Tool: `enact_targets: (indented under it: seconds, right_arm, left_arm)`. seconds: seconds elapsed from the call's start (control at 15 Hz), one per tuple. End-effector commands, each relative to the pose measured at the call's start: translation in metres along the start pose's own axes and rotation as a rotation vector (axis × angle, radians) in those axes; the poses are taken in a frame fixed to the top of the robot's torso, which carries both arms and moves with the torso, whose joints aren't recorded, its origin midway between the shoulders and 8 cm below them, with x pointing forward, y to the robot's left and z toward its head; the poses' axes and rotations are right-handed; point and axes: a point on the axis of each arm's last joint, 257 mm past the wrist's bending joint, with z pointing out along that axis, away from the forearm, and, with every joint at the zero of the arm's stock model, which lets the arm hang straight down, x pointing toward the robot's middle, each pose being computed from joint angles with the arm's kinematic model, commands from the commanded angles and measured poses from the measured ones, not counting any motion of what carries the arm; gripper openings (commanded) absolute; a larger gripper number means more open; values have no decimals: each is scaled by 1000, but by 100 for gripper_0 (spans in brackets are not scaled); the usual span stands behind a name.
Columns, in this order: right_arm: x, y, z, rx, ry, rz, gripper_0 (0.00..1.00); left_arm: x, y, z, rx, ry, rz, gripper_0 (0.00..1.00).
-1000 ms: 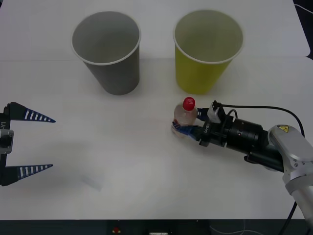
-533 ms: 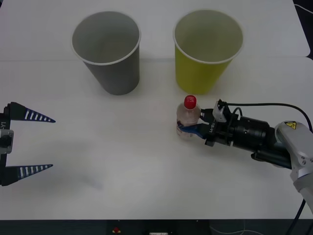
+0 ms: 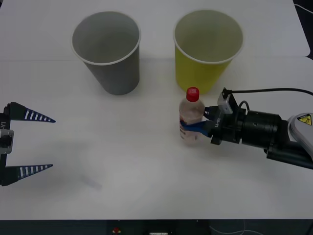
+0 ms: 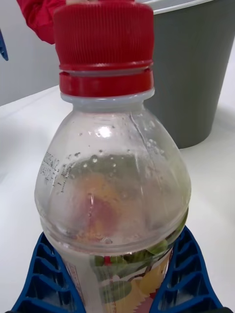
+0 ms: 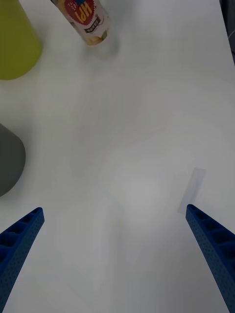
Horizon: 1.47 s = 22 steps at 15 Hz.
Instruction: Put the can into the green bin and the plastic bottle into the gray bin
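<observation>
Your right gripper (image 3: 194, 128) is clamped on the bottle (image 3: 190, 117), blue fingers (image 4: 186, 281) pressing both sides of its lower body around the label. The bottle is upright, red cap (image 3: 192, 94) on top, and sits in front of the green bin (image 3: 208, 51), just beside its base toward you. Whether its bottom touches the table (image 3: 122, 161) or is a bit off it, can't tell from the front view; the left wrist view shows its lower end (image 5: 90, 22) with a faint shadow underneath, still not clear. In the right wrist view the bottle (image 4: 112, 186) is clear plastic with droplets inside and a colourful label low down, and the gray bin (image 4: 196, 73) stands behind it.

Gray bin (image 3: 107, 51) and green bin stand upright side by side at the far part of the table, apart from each other, gray on your left, green on your right. Both look empty from above as far as you can see inside.

Your left gripper (image 3: 29, 144) is parked at the left edge, well apart from the bins and bottle, fingers (image 5: 19, 244) spread wide with nothing between them. A small pale strip (image 5: 192, 188) lies on the table near it.
</observation>
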Motion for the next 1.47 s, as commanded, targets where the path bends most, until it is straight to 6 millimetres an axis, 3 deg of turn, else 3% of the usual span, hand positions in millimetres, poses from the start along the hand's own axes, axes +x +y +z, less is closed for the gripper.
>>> enact_targets:
  seconds: [0.07, 0.87, 1.2, 1.47]
  right_arm:
    - [-13, 9, -4, 21, 20, 75, 0]
    - [-87, 39, -39, 18, 279, 390, 0]
    - [-126, 22, -47, 2, 404, 292, 0]
    - [-172, 6, -31, -34, 435, 228, 0]
  left_arm:
    - [0, 0, 0, 0, 0, 0, 100]
    - [0, 0, 0, 0, 0, 0, 100]
    - [0, 0, 0, 0, 0, 0, 100]
    - [0, 0, 0, 0, 0, 0, 100]
